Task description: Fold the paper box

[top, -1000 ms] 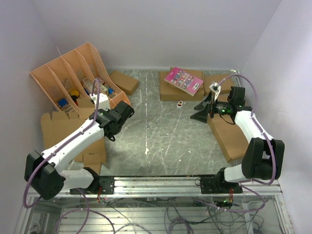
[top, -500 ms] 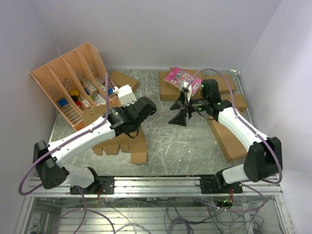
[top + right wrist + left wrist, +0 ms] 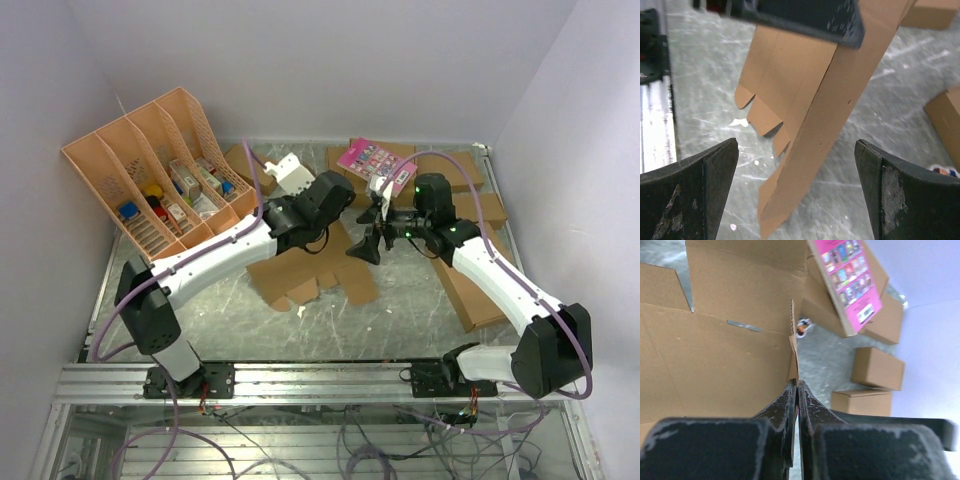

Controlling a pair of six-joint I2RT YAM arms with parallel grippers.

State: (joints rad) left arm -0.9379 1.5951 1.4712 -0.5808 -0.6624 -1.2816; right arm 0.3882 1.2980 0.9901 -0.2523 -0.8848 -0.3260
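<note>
The paper box [image 3: 310, 270] is a flat brown die-cut sheet with flaps. It hangs tilted over the middle of the table, its lower flaps near the surface. My left gripper [image 3: 333, 216] is shut on the sheet's upper edge; in the left wrist view the fingers [image 3: 790, 400] pinch the cardboard [image 3: 730, 345]. My right gripper [image 3: 367, 233] is open, just right of the sheet. In the right wrist view the sheet [image 3: 815, 125] hangs between the wide-open fingers [image 3: 905, 195], touching neither.
An orange file rack [image 3: 150, 165] stands at the back left. A brown box with a pink card [image 3: 375, 165] lies at the back, small brown boxes [image 3: 452, 170] beside it. A large flat brown box [image 3: 478, 285] lies on the right. A small box [image 3: 253, 166] sits by the rack.
My left arm has carried the sheet from the left side to the table's middle, lifting one edge. My right gripper has shifted slightly left and now straddles the sheet.
</note>
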